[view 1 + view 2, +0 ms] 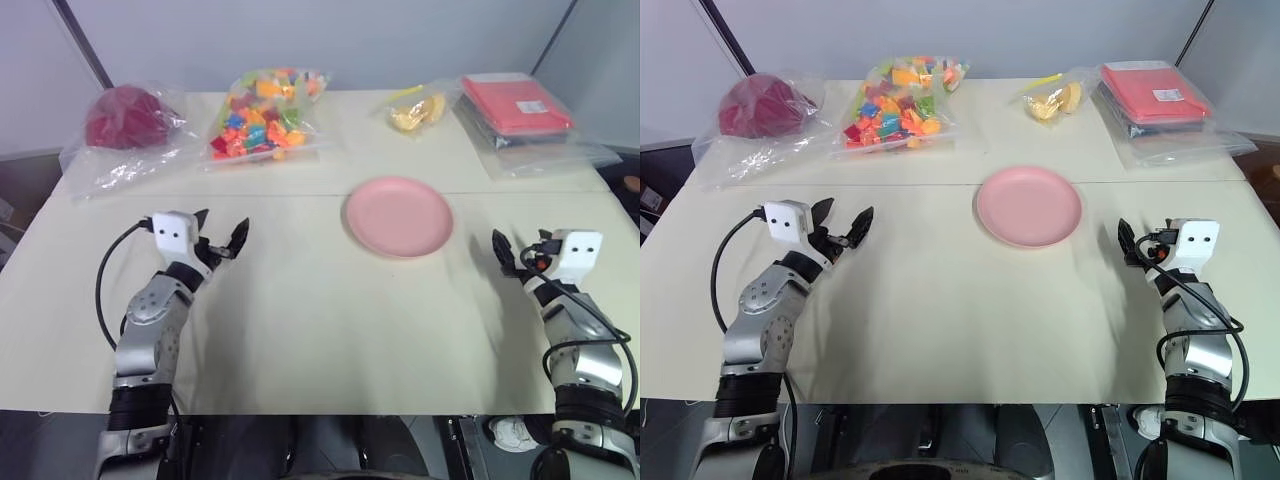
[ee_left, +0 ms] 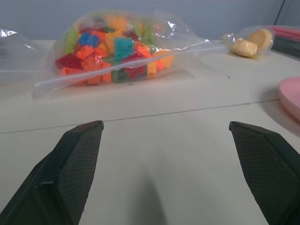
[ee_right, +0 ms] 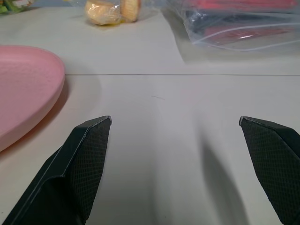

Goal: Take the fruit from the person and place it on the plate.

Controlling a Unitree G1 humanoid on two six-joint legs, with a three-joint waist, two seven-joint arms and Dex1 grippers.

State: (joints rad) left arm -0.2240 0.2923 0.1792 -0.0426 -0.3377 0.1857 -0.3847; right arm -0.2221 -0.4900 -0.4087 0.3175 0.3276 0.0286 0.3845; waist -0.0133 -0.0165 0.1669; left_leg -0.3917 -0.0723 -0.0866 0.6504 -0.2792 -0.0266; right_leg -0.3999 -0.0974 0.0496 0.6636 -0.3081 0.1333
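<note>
The pink plate [image 1: 399,216] lies bare on the cream table [image 1: 300,320], right of the middle. The fruit and the person are out of view. My left gripper [image 1: 224,230] hovers over the table well to the left of the plate, open, with nothing between its fingers. In the left wrist view the left gripper [image 2: 165,124] points toward the back of the table. My right gripper [image 1: 518,250] is open and empty just right of the plate; the right wrist view shows the plate's rim [image 3: 28,89] beside the right gripper [image 3: 175,119].
Along the back of the table lie a bag with a dark red lump [image 1: 125,118], a bag of coloured blocks [image 1: 265,110], a small bag of yellow-orange pieces [image 1: 418,112] and a red packet in plastic [image 1: 515,102]. A seam [image 1: 280,195] crosses the table.
</note>
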